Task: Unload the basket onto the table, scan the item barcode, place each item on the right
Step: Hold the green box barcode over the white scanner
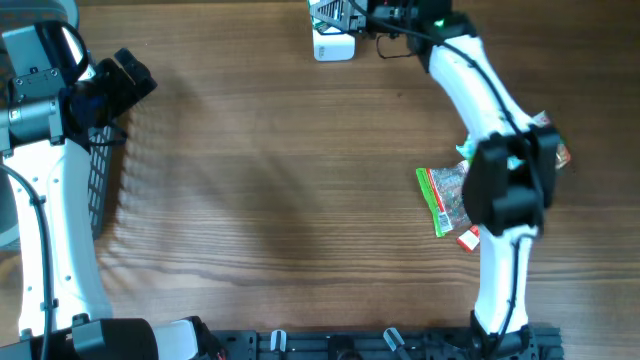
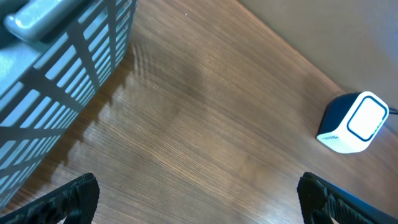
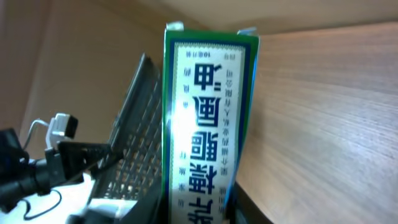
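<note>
Item held, scanner apart
White carton (image 3: 208,124) with green border and dark blue characters stands lengthwise out of my right claw (image 3: 198,216). The small white scanner (image 1: 333,45) sits well ahead, to its left.

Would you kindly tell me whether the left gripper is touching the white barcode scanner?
Apart. The left wrist view shows bare table between the open left gripper and the barcode scanner.

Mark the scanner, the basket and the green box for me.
scanner (image 2: 362,118): left wrist view, white front face.
basket (image 2: 31,23): left wrist view, solid rim.
green box (image 3: 205,124): right wrist view, printed face.
</note>
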Tool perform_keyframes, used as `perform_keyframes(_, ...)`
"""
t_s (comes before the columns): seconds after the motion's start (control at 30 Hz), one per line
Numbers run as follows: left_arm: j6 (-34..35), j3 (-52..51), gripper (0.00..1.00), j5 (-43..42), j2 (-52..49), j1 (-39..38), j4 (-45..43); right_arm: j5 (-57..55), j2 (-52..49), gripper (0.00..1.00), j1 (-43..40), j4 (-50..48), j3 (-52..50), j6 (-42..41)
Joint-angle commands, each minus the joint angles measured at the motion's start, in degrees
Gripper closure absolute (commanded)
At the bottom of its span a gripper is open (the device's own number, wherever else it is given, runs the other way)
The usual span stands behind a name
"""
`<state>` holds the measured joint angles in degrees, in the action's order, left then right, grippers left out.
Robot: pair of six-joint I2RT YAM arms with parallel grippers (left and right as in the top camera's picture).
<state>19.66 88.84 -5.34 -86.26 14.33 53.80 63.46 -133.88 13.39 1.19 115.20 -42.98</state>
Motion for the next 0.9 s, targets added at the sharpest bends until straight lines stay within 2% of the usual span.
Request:
perform_keyframes(0.0, 0.13, 0.09, 0.0, 0.74, -0.15, 0.2, -0.13, 5.84, -6.38, 0.74, -1.33, -12.13, 0.68, -16.37)
perform_keyframes(0.13, 0.15, 0.09, 0.0, 0.74, -0.15, 0.2, -0.13, 4.63, -11.37, 0.71, -2.54, -21.81, 0.66, -23.8)
perform_keyframes(0.2, 0.13, 0.09, 0.0, 0.74, -0.15, 0.2, -0.13, 3.76, -13.18, 0.71, -3.04, -23.04, 0.63, -24.68)
perform_keyframes(0.47, 0.13, 0.09, 0.0, 0.76, -0.15, 0.2, -0.13, 1.49, -17.51, 0.72, -3.32, -24.41, 0.63, -23.82)
perform_keyframes(0.87, 0.13, 0.09, 0.0, 0.74, -0.15, 0.2, -0.13, -2.01, -19.78, 0.72, -3.21, -24.94, 0.61, -18.38)
